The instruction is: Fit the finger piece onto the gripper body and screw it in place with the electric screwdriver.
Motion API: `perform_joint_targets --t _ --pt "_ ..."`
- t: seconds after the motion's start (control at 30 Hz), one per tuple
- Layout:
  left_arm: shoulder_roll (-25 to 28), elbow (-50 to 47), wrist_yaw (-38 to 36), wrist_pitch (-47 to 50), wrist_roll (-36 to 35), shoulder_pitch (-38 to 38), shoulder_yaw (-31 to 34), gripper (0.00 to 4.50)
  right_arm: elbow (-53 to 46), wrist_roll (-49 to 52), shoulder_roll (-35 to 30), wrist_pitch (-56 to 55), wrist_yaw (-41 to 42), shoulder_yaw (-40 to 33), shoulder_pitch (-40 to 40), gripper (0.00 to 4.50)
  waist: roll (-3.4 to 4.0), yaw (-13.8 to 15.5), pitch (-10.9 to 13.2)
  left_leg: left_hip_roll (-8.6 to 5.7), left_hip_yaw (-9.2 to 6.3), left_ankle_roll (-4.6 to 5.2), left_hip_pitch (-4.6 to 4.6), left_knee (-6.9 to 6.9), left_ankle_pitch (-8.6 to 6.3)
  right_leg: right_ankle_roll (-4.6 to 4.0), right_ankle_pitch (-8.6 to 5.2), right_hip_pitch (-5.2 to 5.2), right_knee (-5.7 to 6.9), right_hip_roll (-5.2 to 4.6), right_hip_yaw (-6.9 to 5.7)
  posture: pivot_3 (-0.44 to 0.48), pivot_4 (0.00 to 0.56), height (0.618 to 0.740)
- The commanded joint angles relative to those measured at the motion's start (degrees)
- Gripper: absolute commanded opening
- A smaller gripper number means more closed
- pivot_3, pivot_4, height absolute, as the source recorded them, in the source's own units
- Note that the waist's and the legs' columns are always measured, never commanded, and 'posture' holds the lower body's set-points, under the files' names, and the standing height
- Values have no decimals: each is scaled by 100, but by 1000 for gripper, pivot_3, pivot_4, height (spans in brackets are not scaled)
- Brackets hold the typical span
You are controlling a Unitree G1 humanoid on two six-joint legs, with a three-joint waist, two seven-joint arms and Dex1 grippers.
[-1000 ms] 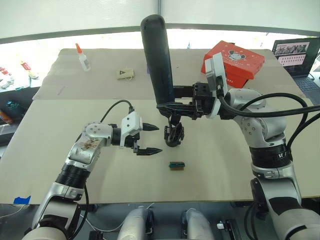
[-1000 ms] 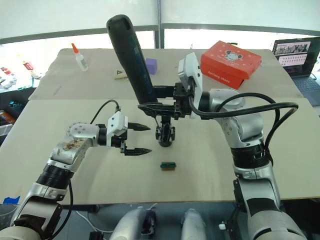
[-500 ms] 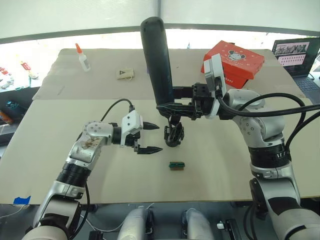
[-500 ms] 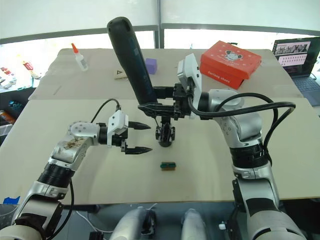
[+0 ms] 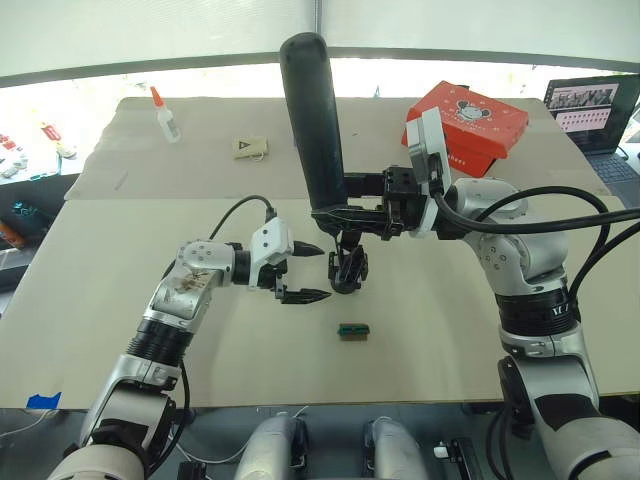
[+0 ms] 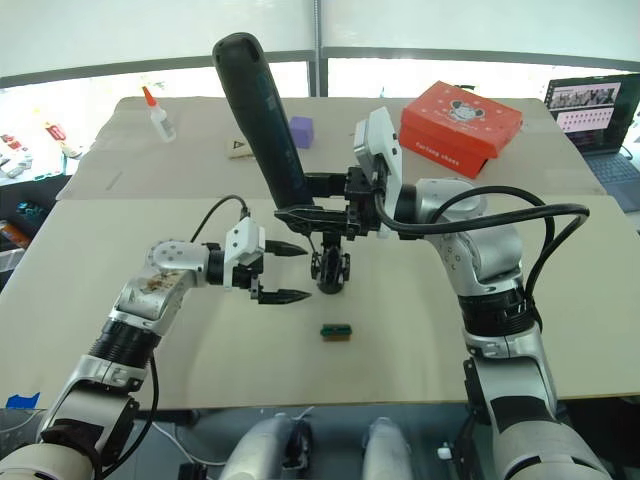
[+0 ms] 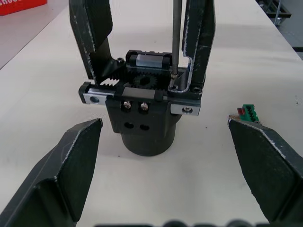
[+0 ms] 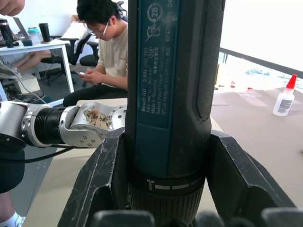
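Note:
The gripper body (image 5: 348,270) stands upright on its round base in the middle of the table (image 5: 450,330). The finger piece (image 7: 199,42) rises from its top rail, beside a second black finger. My right gripper (image 5: 337,197) is shut on the electric screwdriver (image 5: 312,120), holding the thick handle upright over the body. The thin bit (image 7: 176,38) reaches down to a screw at the foot of the finger piece. My left gripper (image 5: 320,271) is open just left of the body, its fingertips (image 7: 80,142) on either side, not touching it.
A small green-topped block (image 5: 351,331) lies in front of the body. At the back are a red box (image 5: 466,117), a laptop (image 5: 592,110), a glue bottle (image 5: 166,115), a beige item (image 5: 250,148) and a purple cube (image 6: 302,131). A seated person (image 8: 109,52) shows behind.
My left gripper has moved right, closer to the gripper body, still open. The right arm and the screwdriver have stayed put.

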Motion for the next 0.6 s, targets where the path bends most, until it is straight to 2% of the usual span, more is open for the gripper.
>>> perform_joint_targets --t 0.03,0.6 --pt "-3 0 -23 -110 16 -145 19 4500 -188 46 -53 -188 27 -132 -46 1922 0 0 0 0 0 0 0 0 0 0 0 0 0 0 0 0 150 740" --pt "-26 52 -23 -173 36 -142 -9 4500 -367 147 -2 -84 -55 -125 8 1922 0 0 0 0 0 0 0 0 0 0 0 0 0 0 0 0 150 740"
